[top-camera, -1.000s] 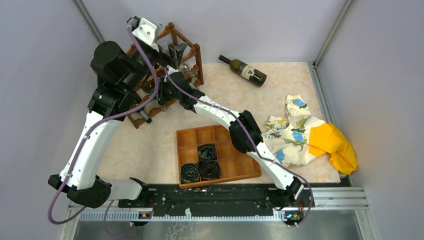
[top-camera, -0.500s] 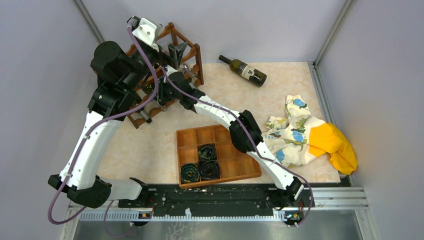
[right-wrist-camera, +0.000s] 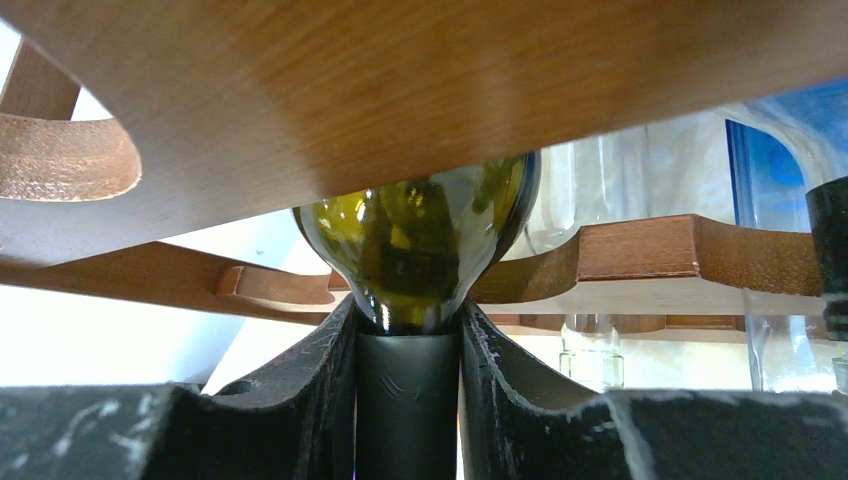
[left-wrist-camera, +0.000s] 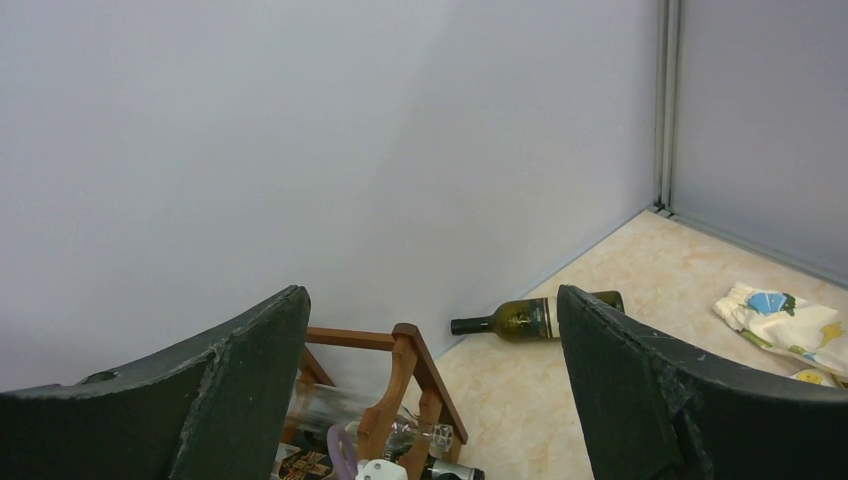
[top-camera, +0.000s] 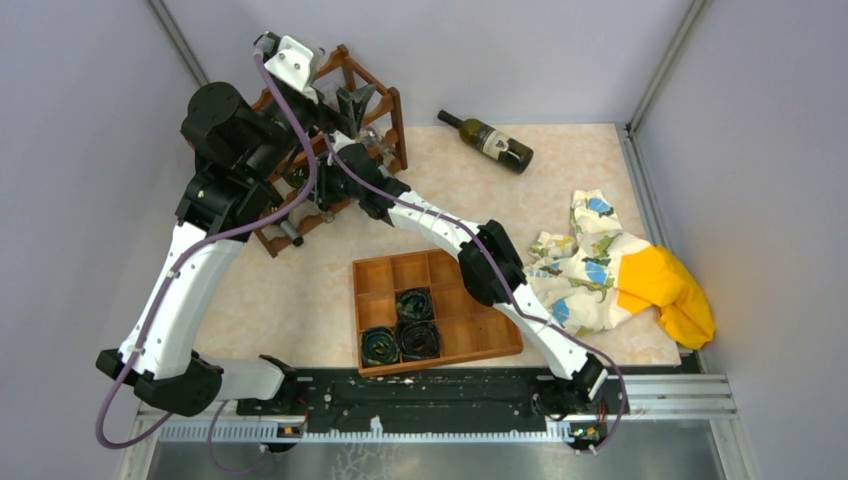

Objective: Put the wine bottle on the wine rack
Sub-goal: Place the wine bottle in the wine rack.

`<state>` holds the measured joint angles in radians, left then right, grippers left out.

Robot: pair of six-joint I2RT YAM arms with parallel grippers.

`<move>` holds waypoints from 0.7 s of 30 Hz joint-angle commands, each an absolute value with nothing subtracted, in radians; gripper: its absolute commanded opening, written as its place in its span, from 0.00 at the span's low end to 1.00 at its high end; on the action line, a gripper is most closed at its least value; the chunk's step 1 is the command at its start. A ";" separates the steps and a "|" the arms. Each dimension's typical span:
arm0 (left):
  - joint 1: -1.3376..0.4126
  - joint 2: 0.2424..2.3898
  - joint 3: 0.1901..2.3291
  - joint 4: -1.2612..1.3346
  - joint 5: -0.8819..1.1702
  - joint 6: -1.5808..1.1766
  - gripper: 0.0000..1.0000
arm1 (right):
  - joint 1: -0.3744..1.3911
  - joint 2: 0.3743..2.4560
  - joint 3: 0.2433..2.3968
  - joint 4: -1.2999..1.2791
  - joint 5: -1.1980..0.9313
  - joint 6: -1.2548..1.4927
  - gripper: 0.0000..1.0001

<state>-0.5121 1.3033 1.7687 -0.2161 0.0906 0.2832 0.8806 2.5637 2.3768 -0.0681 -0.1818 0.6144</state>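
The dark reddish-brown wine rack (top-camera: 385,125) stands at the back left corner. In the right wrist view, my right gripper (right-wrist-camera: 408,325) is shut on the black-capped neck of a green wine bottle (right-wrist-camera: 420,235). Its body lies inside the rack, between scalloped rails (right-wrist-camera: 650,250). From above, the right gripper (top-camera: 330,185) sits at the rack's front side. My left gripper (top-camera: 355,100) hovers over the rack top, open and empty; its wrist view (left-wrist-camera: 430,297) looks out at the back wall. A second wine bottle (top-camera: 492,142) lies on the table by the back wall.
Clear glass bottles (right-wrist-camera: 600,180) rest in the rack. An orange-brown compartment tray (top-camera: 480,340) with dark rolled items (top-camera: 400,335) sits near the front. A patterned cloth (top-camera: 585,270) and a yellow cloth (top-camera: 675,295) lie at the right. Grey walls enclose the table.
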 commanded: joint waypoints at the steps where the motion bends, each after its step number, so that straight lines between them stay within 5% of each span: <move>1: -0.507 1.290 1.771 -0.174 0.102 0.274 0.99 | 0.874 2.507 2.466 0.135 -0.167 0.635 0.29; 7: -0.508 1.289 1.772 -0.173 0.104 0.274 0.99 | 0.874 2.505 2.465 0.140 -0.163 0.672 0.37; 21: -0.507 1.286 1.770 -0.171 0.107 0.273 0.99 | 0.873 2.507 2.462 0.141 -0.150 0.679 0.37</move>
